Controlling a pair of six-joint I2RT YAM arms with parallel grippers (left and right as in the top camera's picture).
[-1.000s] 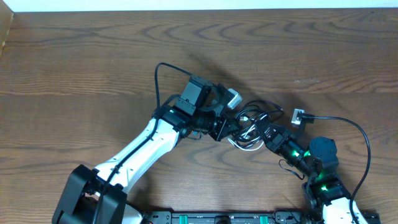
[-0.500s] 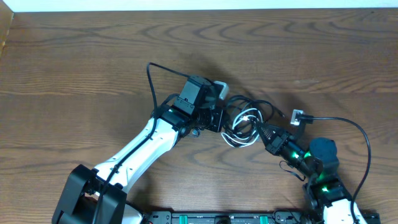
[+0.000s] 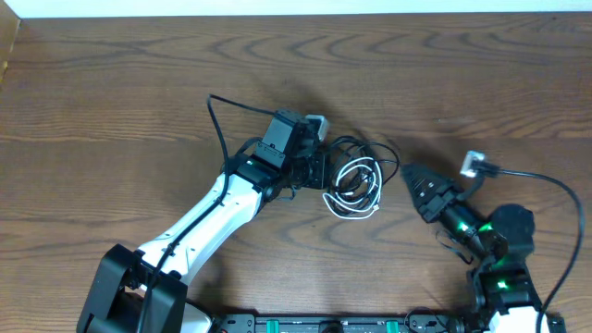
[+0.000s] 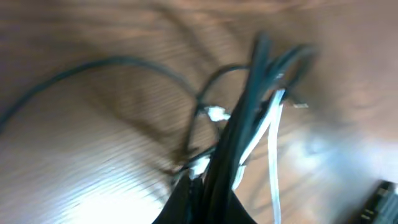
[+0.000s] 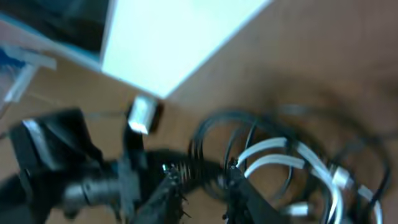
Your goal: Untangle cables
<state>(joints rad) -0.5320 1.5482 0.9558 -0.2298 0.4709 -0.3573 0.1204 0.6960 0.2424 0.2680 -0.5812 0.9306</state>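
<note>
Right arm [image 3: 453,208] withdrawn, cables [image 3: 354,183] in tangled black-and-white loops, left jaws clamping them

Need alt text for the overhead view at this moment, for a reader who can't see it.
On a wooden table, the left gripper is shut on a tangle of black and white cables near the middle. The right gripper sits to the right of the tangle, apart from it and holding nothing.
</note>
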